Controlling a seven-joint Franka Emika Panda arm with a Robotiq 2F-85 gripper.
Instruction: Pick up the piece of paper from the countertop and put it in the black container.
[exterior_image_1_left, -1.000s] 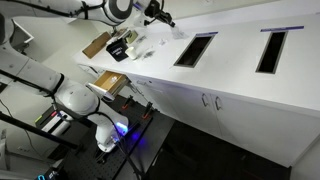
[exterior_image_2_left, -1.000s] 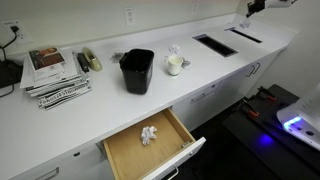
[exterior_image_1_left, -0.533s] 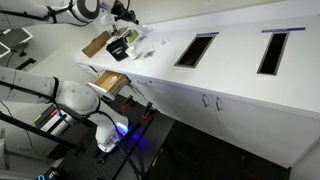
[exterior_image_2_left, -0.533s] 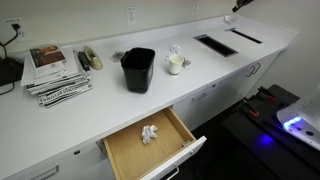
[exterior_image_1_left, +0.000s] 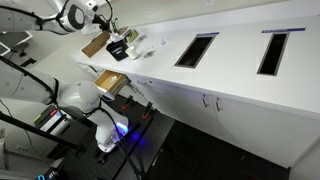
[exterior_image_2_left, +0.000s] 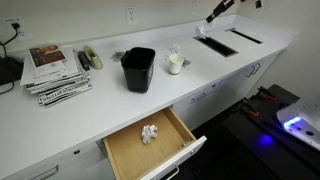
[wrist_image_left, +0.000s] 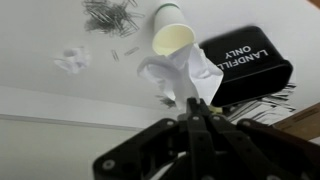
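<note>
So the gripper (wrist_image_left: 195, 108) is hanging in the air off to one side of the black container (wrist_image_left: 245, 70), fingers pinched together with a piece of paper between them as far as I can see. The piece of paper (wrist_image_left: 182, 75) hangs crumpled from the fingertips above the countertop (wrist_image_left: 40, 85), in front of a paper cup (wrist_image_left: 172, 37) in the wrist view. A smaller white scrap (wrist_image_left: 72, 60) lies further from the container, past the cup, near a heap of paper clips (wrist_image_left: 108, 14).

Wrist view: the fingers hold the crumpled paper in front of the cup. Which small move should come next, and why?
Probably keep the fingers shut and move toward the black container: the fingers look shut on the piece of paper, the gripper hangs high above the countertop in an exterior view, and the container is still off to one side.
</note>
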